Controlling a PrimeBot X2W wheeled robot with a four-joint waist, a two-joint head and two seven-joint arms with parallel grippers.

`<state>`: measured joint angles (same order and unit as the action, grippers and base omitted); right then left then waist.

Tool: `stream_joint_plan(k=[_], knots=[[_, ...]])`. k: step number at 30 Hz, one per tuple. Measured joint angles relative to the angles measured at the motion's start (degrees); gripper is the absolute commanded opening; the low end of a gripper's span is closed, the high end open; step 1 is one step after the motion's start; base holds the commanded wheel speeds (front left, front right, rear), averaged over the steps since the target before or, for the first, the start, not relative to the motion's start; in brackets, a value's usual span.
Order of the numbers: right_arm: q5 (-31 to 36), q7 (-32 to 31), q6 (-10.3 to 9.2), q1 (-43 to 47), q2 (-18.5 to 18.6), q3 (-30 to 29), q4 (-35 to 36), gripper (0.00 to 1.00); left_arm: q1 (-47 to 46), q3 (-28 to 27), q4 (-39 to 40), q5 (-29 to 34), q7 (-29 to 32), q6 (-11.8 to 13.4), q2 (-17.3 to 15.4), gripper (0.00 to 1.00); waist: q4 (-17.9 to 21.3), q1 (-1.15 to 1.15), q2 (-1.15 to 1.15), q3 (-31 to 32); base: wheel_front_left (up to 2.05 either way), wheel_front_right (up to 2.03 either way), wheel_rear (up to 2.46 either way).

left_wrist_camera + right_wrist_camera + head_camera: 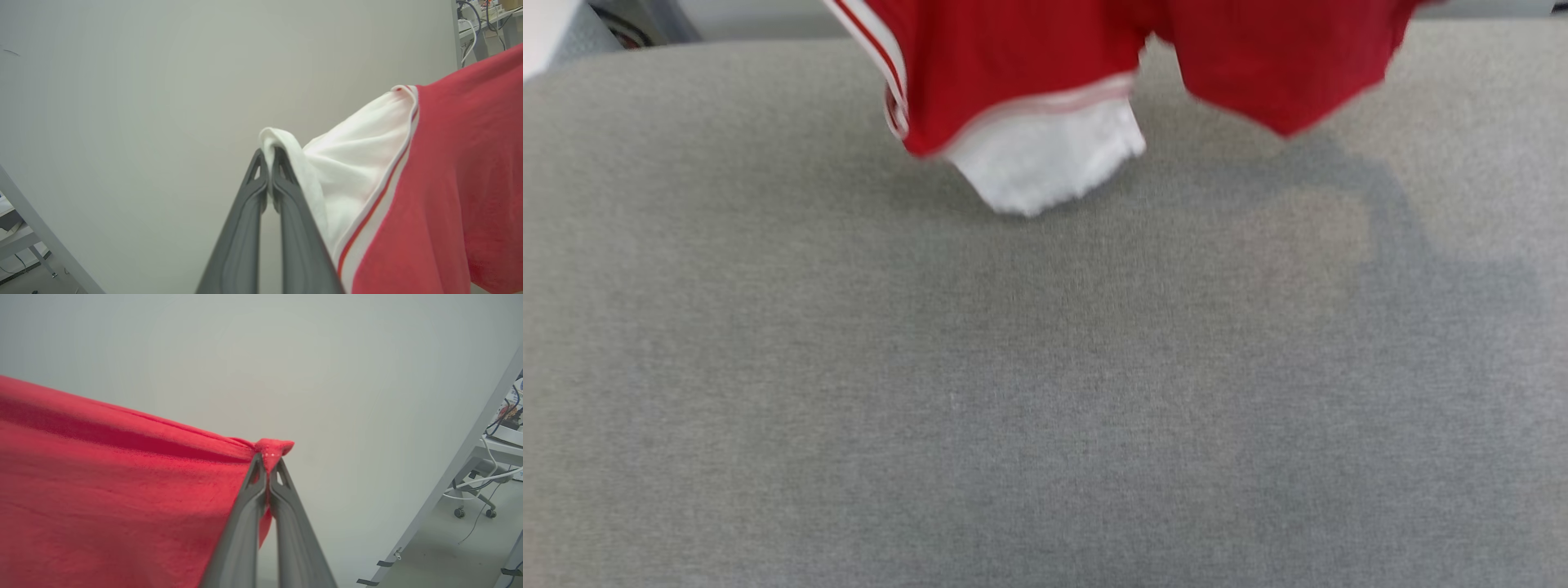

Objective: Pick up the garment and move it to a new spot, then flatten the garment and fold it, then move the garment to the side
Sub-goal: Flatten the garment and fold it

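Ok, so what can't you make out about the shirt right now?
Head view: shirt top cut off by upper edge; hem blurred.
Left wrist view: body runs off the right edge.
Right wrist view: runs off left and bottom edges.
Whether it touches the grey surface: unclear.

Left gripper (269, 158): two long fingers (241, 237), dark grey, matte finish, broad at the base and tapering to narrow tips. Each has a small triangular cut-out (256, 171) just below the tip, and moulded contour lines run lengthwise. Right gripper (267, 462): fingers (296, 543) of identical pattern, with the same grey finish and triangular openings.
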<state>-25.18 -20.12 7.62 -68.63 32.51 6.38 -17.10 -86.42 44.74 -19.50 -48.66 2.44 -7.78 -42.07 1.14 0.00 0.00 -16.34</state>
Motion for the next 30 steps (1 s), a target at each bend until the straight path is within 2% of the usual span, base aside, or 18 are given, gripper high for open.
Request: stream_joint_plan(k=[6, 11, 17, 20, 24, 30], knots=[[5.3, 5.9, 0.02, -11.3, -4.3, 0.9, -8.0, 0.0, -13.5, 2.2, -9.1, 3.8, -3.1, -0.1, 0.8, 0.0, 1.2, 0.01, 0.0, -7.7, 0.0, 0.0, 0.0], [10.5, 12.4, 0.19, -20.7, -8.5, -1.3, -15.9, 0.0, -24.3, 2.9, -17.5, 7.4, -8.8, -0.1, 3.9, 0.0, 2.1, 0.01, 0.0, -13.8, 0.0, 0.0, 0.0], [16.2, 20.4, 0.19, -27.2, -11.9, -4.7, -24.0, 0.0, -32.4, 4.5, -26.2, 11.5, -15.0, -0.1, 8.0, 0.0, 3.0, 0.02, 0.0, -20.0, 0.0, 0.0, 0.0], [17.5, 23.5, 0.16, -28.4, -13.5, -5.6, -27.9, 0.0, -33.3, 5.6, -28.3, 12.0, -16.5, 0.0, 9.4, 0.0, 3.3, 0.02, 0.0, -22.4, 0.0, 0.0, 0.0], [18.9, 26.5, 0.12, -28.4, -15.1, -5.4, -32.4, 0.0, -31.4, 8.3, -28.1, 12.8, -17.1, 0.0, 9.7, 0.0, 3.4, 0.01, 0.0, -24.9, 0.0, 0.0, 0.0], [18.8, 30.5, -0.02, -25.8, -16.5, -4.2, -36.7, 0.0, -21.4, 5.9, -21.8, 12.5, -17.1, 0.0, 8.3, 0.0, 2.9, 0.01, 0.0, -26.0, 0.0, 0.0, 0.0]])
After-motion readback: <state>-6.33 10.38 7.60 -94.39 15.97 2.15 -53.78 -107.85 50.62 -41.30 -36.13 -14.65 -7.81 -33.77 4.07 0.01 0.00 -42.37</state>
